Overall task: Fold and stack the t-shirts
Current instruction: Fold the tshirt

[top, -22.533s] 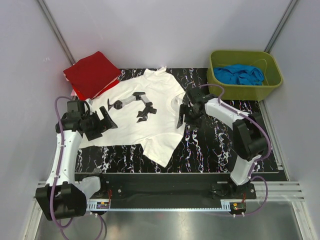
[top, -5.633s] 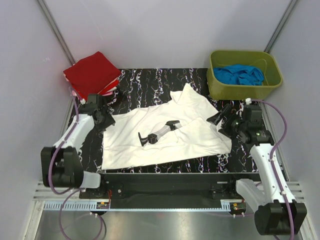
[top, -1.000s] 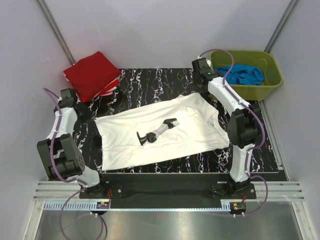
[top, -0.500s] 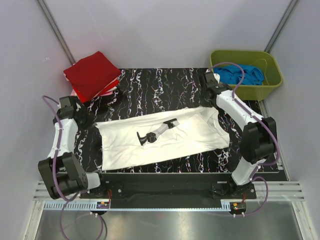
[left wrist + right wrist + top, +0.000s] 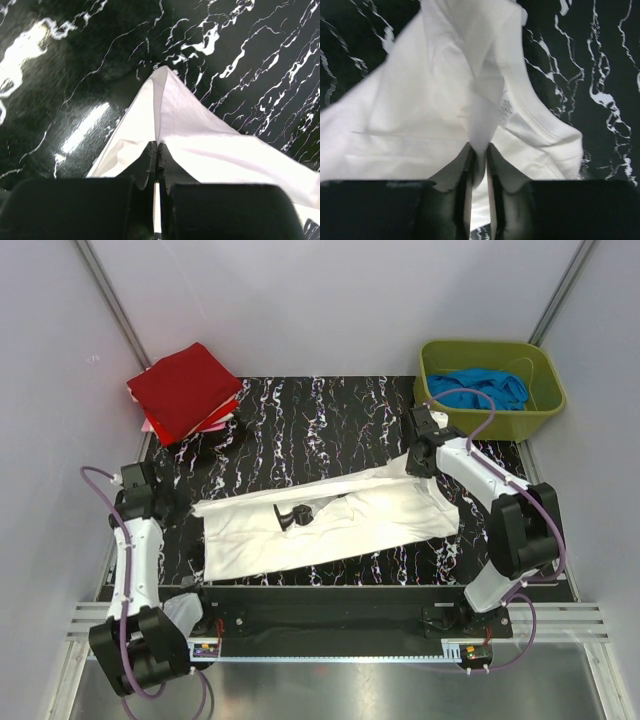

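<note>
The white t-shirt (image 5: 340, 525) lies on the black marbled table (image 5: 320, 420) as a long band folded lengthwise, its dark chest print (image 5: 288, 515) partly showing. My left gripper (image 5: 185, 508) is at the band's left end, shut on a corner of the white t-shirt (image 5: 200, 140); in the left wrist view my left gripper (image 5: 156, 146) has its fingers pressed together on the cloth. My right gripper (image 5: 412, 466) is at the right end. In the right wrist view my right gripper (image 5: 479, 148) stands slightly open, a fold of the white t-shirt (image 5: 420, 110) still between its fingers. Folded red t-shirts (image 5: 185, 388) are stacked at the back left, a pink edge (image 5: 150, 426) beneath them.
A green bin (image 5: 432, 412) holding blue cloth (image 5: 482, 388) stands at the back right, close behind my right arm. Grey walls enclose the table on three sides. The arms' bases and a metal rail (image 5: 330, 625) run along the near edge.
Both grippers have come toward the near edge, carrying the shirt's far edge over itself, so the shirt is now a narrower band. The right jaws have parted a little.
</note>
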Tool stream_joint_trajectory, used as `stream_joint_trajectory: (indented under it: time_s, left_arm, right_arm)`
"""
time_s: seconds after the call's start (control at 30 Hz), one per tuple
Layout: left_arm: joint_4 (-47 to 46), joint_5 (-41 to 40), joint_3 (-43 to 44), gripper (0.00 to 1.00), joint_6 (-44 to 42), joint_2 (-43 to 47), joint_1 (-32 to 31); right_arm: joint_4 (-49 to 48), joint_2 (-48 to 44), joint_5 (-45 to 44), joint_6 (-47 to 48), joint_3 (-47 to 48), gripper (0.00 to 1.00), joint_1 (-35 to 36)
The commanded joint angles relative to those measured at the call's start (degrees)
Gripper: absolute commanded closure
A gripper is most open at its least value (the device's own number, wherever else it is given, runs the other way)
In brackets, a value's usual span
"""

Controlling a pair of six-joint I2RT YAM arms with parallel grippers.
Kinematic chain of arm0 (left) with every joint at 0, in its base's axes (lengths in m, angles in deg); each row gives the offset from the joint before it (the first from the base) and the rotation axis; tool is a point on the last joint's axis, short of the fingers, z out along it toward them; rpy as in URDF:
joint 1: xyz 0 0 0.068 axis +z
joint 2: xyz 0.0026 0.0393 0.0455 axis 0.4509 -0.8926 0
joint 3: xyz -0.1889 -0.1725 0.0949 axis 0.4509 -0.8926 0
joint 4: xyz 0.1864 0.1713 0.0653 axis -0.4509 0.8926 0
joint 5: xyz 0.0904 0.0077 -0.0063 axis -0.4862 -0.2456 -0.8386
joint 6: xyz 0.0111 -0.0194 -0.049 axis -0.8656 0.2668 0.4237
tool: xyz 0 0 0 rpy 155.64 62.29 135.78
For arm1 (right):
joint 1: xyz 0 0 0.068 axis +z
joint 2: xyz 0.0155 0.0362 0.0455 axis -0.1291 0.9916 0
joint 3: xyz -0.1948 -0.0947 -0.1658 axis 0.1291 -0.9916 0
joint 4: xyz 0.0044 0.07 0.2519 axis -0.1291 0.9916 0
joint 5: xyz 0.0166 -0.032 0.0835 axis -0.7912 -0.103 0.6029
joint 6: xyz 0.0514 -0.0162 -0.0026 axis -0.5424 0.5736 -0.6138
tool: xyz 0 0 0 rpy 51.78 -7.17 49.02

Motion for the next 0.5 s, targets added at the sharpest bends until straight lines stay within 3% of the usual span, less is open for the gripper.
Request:
stream_joint_trajectory:
  time_s: [0.0, 0.03, 0.07, 0.17, 0.3, 0.4, 0.47]
  left_arm:
    - [1.52, -4.31, -2.17, 0.97, 4.23, 7.65, 0.42]
    - [1.78, -4.57, -2.53, 0.82, 4.94, 9.25, 0.42]
    - [2.22, -4.75, -2.7, 0.75, 5.99, 12.05, 0.42]
    - [3.63, -8.08, -0.6, 0.7, 6.0, 14.8, 0.42]
    - [3.72, -8.27, 4.23, 0.64, 4.94, 14.46, 0.5]
    - [-0.66, -6.16, 2.93, 0.64, 3.63, 14.19, 0.42]
    - [-4.95, -0.63, 0.29, 0.65, 2.58, 12.27, 0.42]
  right_arm:
    - [0.29, -4.05, -3.38, -4.03, -3.71, 0.75, -1.55]
    - [0.11, -4.23, -2.33, -5.17, -5.55, 0.46, -2.08]
    - [0.11, -4.67, -1.88, -5.62, -6.35, 0.35, -3.21]
    - [0.2, -6.24, -0.91, -6.5, -9.07, 0.17, -5.33]
    - [-0.59, -9.33, -1.0, -5.98, -11.02, 0.16, -6.39]
    - [-0.42, -10.56, 1.88, -5.62, -10.75, 0.16, -6.39]
    - [-1.29, -11.0, 5.4, -5.8, -11.19, 0.16, -6.3]
